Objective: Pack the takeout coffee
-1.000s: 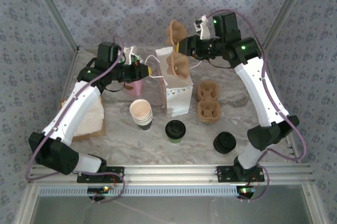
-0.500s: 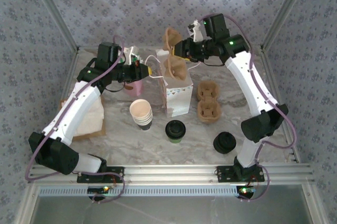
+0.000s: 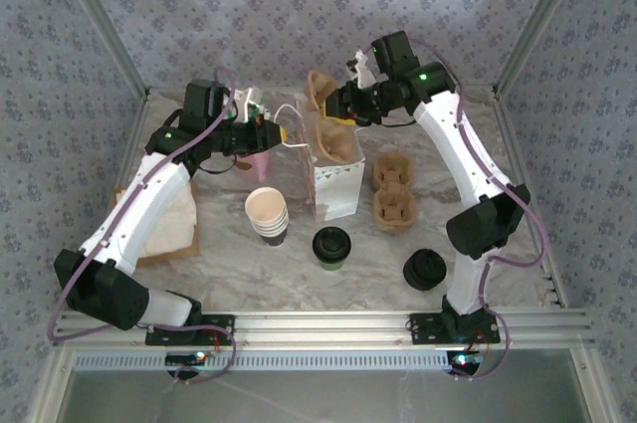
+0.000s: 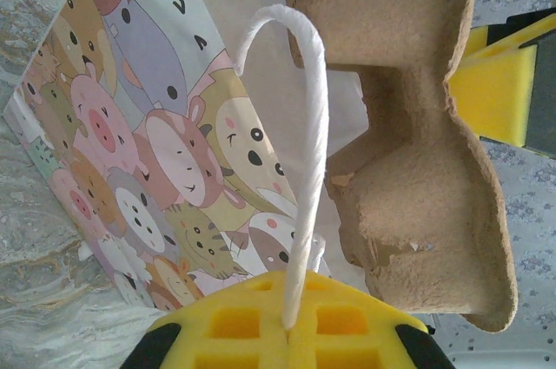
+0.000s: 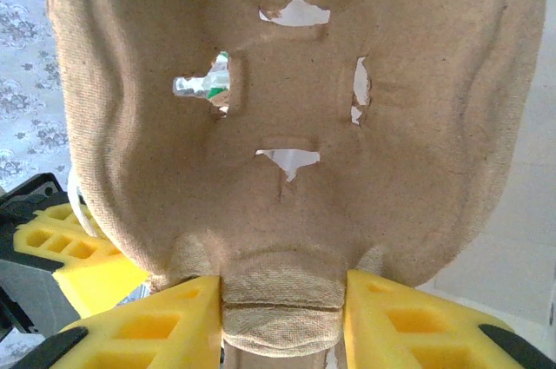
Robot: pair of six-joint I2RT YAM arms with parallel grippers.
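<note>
Pinching the bag handle (image 4: 308,126), left pincer (image 4: 288,326) faces the carrier (image 5: 287,108) clamped by right pincer (image 5: 282,317); overhead adds the coffee (image 3: 331,246).

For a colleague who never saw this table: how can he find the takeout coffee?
Find the paper bag standing in the middle of the table. In front of it, toward the near edge, stands the takeout coffee. It is one dark cup with a black lid, unlike the open cream cups on its left and bare lids on its right.
</note>
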